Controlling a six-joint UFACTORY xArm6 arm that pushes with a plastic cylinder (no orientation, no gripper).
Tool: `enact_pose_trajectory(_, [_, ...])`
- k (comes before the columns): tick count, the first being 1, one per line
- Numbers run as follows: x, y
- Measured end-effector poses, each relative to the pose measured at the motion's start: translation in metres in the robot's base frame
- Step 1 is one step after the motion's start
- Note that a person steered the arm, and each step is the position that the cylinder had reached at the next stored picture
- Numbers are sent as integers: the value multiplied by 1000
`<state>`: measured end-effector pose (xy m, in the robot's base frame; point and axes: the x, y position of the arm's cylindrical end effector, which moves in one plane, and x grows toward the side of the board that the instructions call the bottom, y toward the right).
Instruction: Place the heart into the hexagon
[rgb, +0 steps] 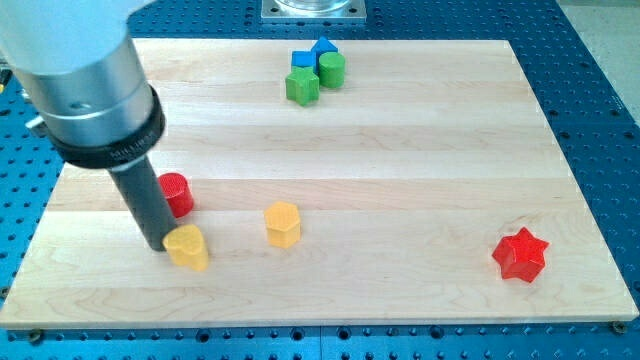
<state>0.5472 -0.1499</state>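
Note:
The yellow heart (188, 247) lies near the view's bottom left of the wooden board. The yellow hexagon (283, 223) stands to its right, a block's width or so away. My tip (153, 243) rests on the board right against the heart's left side. The thick dark rod rises up and left from there and partly hides a red round block (177, 193).
A red star (521, 254) lies at the view's bottom right. Near the top centre sit a green star (302, 87), a green cylinder (332, 70) and two blue blocks (313, 55), bunched together. The board's edge (300, 325) runs along the bottom.

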Motion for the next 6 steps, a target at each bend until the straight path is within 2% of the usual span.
enact_pose_trajectory(1, [-7, 90])
enact_pose_trajectory(3, [11, 7])
enact_pose_trajectory(4, [39, 16])
enact_pose_trajectory(5, [52, 59])
enact_pose_trajectory(6, [39, 114])
